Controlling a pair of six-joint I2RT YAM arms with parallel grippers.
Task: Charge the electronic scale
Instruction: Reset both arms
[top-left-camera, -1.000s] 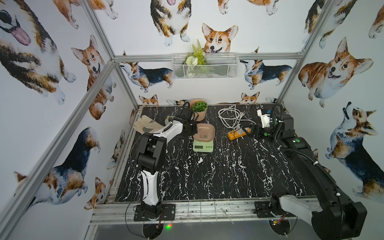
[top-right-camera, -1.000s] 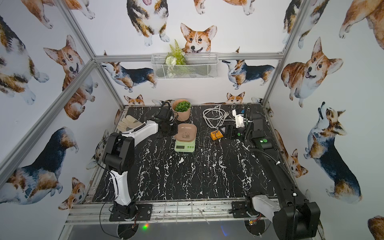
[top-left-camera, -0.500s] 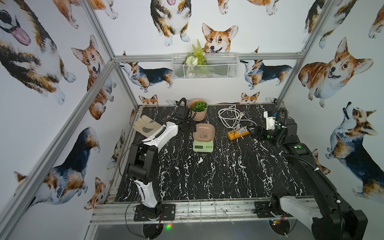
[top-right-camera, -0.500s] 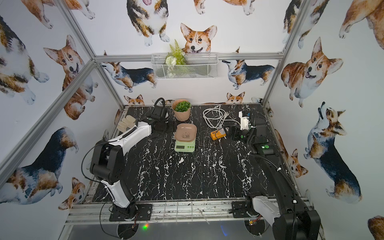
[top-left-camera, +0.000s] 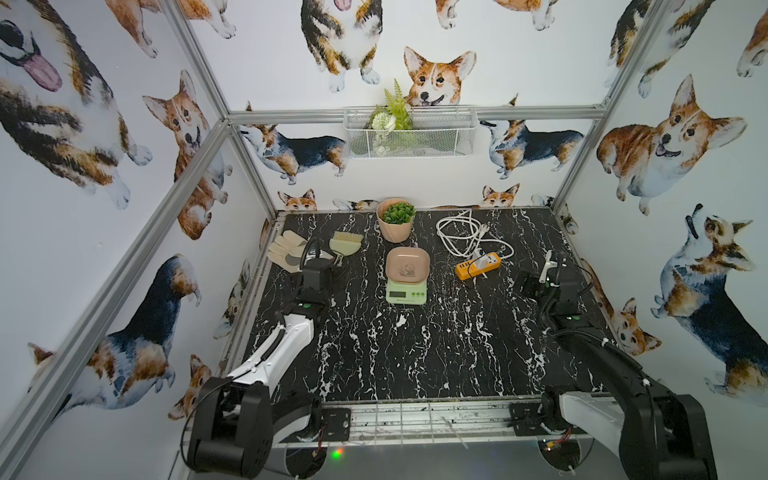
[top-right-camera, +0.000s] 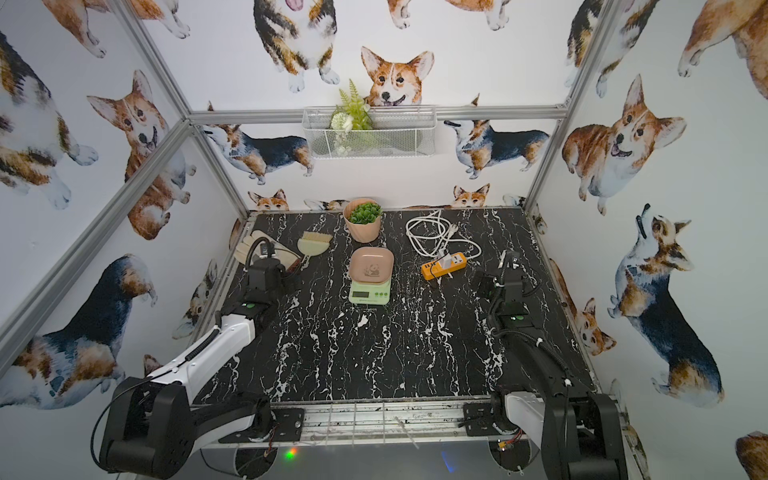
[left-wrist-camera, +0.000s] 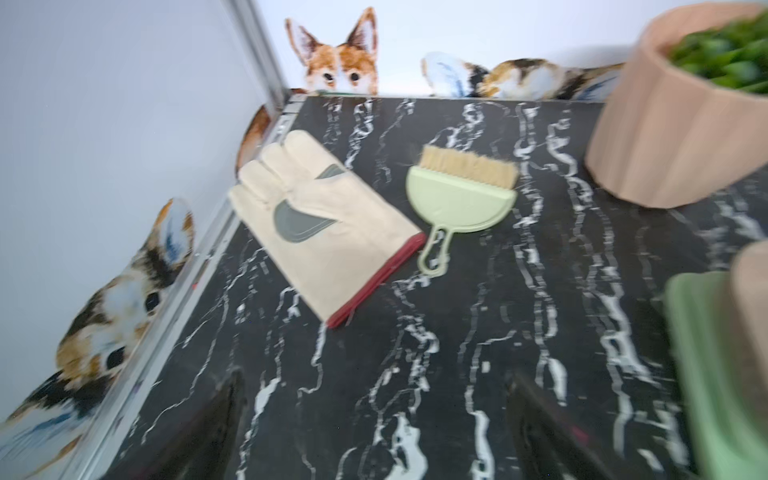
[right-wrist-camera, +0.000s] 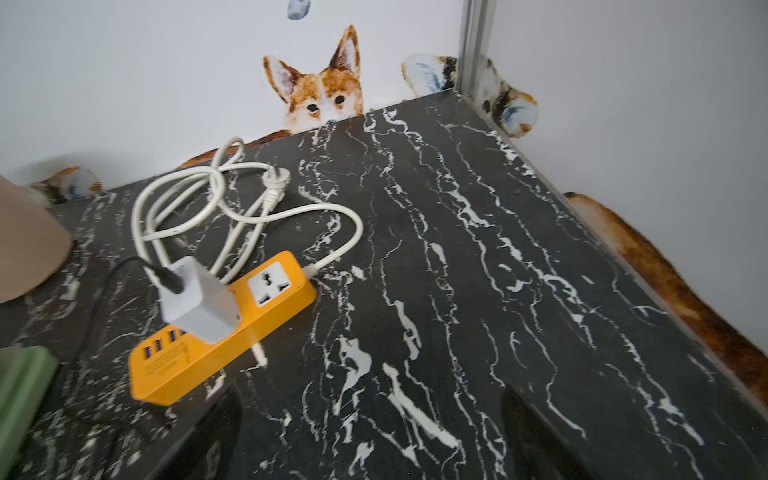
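The electronic scale (top-left-camera: 406, 291), pale green with a pink panda dish (top-left-camera: 407, 266), stands mid-table in both top views (top-right-camera: 370, 293). To its right lies the orange power strip (top-left-camera: 478, 267) with a white charger block (right-wrist-camera: 195, 307) plugged in. A black cable (right-wrist-camera: 120, 264) runs from the block toward the scale's green edge (right-wrist-camera: 20, 386); its far end is hidden. My left gripper (left-wrist-camera: 376, 382) is open over bare table, left of the scale (left-wrist-camera: 715, 374). My right gripper (right-wrist-camera: 372, 395) is open with nothing between its fingers, to the right of the strip (right-wrist-camera: 220, 328).
A cream work glove (top-left-camera: 286, 251) and a green hand brush (top-left-camera: 345, 245) lie at the back left. A potted plant (top-left-camera: 395, 219) stands behind the scale. The strip's white cord (top-left-camera: 461, 232) is coiled at the back. A wire basket (top-left-camera: 409, 133) hangs on the back wall.
The left gripper opened and drew back leftward from behind the scale. The right gripper opened wider and pulled away from the power strip toward the right side.
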